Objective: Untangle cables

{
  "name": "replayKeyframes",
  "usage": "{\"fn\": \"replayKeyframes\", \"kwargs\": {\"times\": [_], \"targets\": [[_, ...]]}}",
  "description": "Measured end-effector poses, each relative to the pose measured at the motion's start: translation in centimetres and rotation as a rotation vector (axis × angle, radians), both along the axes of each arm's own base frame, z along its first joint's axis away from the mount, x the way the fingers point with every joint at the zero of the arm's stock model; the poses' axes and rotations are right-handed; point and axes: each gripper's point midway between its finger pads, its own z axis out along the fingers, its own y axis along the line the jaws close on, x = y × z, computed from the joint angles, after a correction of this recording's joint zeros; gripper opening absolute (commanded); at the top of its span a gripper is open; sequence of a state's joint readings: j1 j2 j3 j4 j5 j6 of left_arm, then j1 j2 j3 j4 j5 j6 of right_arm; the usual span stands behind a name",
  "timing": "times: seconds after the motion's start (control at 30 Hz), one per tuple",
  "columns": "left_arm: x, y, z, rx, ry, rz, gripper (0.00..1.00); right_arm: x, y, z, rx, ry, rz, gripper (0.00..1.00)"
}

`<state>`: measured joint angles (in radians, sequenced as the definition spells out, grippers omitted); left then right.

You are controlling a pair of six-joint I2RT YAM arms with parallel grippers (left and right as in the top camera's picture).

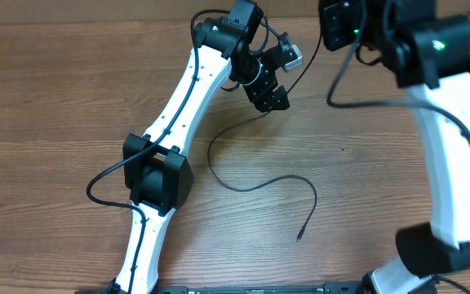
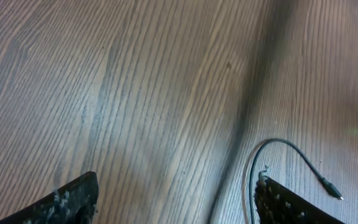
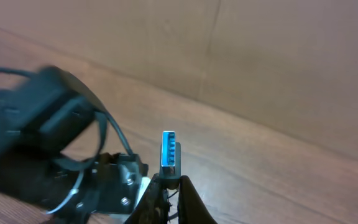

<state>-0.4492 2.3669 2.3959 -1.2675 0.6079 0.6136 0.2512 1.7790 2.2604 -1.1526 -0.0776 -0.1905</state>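
Observation:
A thin black cable [image 1: 255, 184] lies on the wooden table, curving from below my left gripper [image 1: 272, 98] down to a small plug end [image 1: 299, 237]. In the left wrist view the left gripper [image 2: 176, 190] is open and holds nothing. The cable [image 2: 278, 143] arcs close beside its right finger and ends in a plug [image 2: 333, 190]. My right gripper [image 3: 168, 180] is shut on a USB plug [image 3: 169, 149] with a blue insert, held above the table at the back. The same thin black cable [image 1: 335, 77] hangs from there and runs down to the left.
The left arm [image 1: 178, 122] stretches diagonally across the table's middle. The right arm [image 1: 451, 155] stands along the right side. The left arm's wrist [image 3: 55, 155] sits close beside the right gripper. Thicker black robot cables [image 1: 104, 175] loop at the arms.

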Motion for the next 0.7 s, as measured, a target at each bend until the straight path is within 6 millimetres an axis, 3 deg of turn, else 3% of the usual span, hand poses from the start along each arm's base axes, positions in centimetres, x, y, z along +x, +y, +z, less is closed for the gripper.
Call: {"fn": "replayKeyframes", "kwargs": {"times": [0.17, 0.2, 0.27, 0.3, 0.33, 0.37, 0.6, 0.63, 0.7], "targets": [[0.1, 0.0, 0.0, 0.002, -0.003, 0.001, 0.81, -3.0, -0.5, 3.9, 0.022, -0.082, 0.006, 0.04], [0.1, 0.0, 0.0, 0.002, -0.003, 0.001, 0.75, -3.6, -0.6, 4.6, 0.025, -0.096, 0.007, 0.04], [0.1, 0.0, 0.0, 0.001, -0.007, -0.001, 0.56, -4.6, -0.9, 5.7, 0.032, -0.121, 0.006, 0.04], [0.1, 0.0, 0.0, 0.002, -0.010, -0.005, 0.50, -5.2, -1.1, 6.2, 0.034, -0.131, 0.006, 0.04], [0.1, 0.0, 0.0, 0.002, -0.009, -0.004, 0.32, -5.7, -1.2, 6.7, 0.036, -0.140, 0.006, 0.04], [0.1, 0.0, 0.0, 0.002, -0.011, -0.006, 0.05, -6.2, -1.3, 7.0, 0.038, -0.147, 0.007, 0.04], [0.1, -0.2, 0.1, -0.007, -0.014, -0.013, 0.04, -9.6, -2.2, 9.8, 0.055, -0.211, 0.007, 0.04], [0.0, -0.2, 0.1, -0.008, -0.010, -0.011, 0.04, -9.9, -2.3, 9.9, 0.056, -0.216, 0.007, 0.18], [0.0, -0.2, 0.1, -0.009, 0.004, 0.005, 0.04, -10.1, -2.4, 10.2, 0.063, -0.222, -0.002, 1.00]]}}
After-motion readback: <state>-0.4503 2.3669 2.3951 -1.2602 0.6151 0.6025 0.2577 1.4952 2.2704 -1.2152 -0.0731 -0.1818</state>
